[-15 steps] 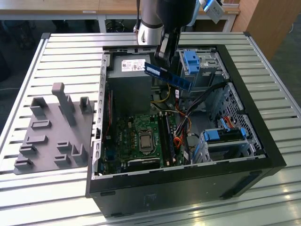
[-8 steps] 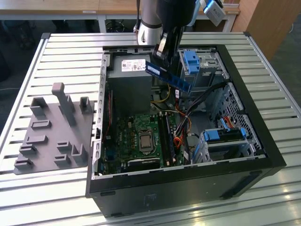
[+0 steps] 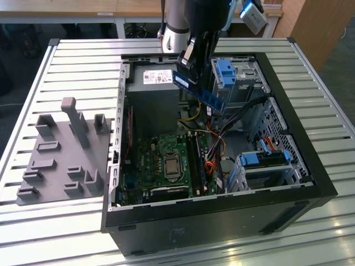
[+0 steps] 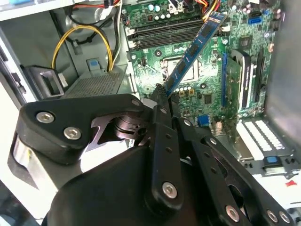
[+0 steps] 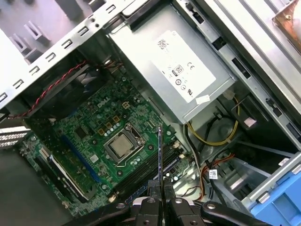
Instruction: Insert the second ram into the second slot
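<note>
My gripper (image 3: 189, 62) is shut on the second ram (image 3: 203, 94), a thin blue stick held tilted in the air above the open computer case (image 3: 310, 166). In the second wrist view the ram (image 4: 195, 49) slants out from the gripper (image 4: 162, 95) over the green motherboard (image 4: 211, 89). In the first wrist view it (image 5: 160, 157) shows edge-on, rising from the gripper (image 5: 162, 201). The long dark memory slots (image 3: 197, 162) (image 4: 162, 32) (image 5: 143, 172) lie beside the processor socket (image 3: 171, 165), well below the ram. Which one is the second slot I cannot tell.
A grey power supply (image 3: 157, 77) sits at the case's far end. Blue drive-bay clips (image 3: 227, 72) (image 3: 265, 159) and loose cables (image 3: 219, 136) crowd the exterior view's right side. A grey fixture with pegs (image 3: 62, 155) lies on the slatted table to the left.
</note>
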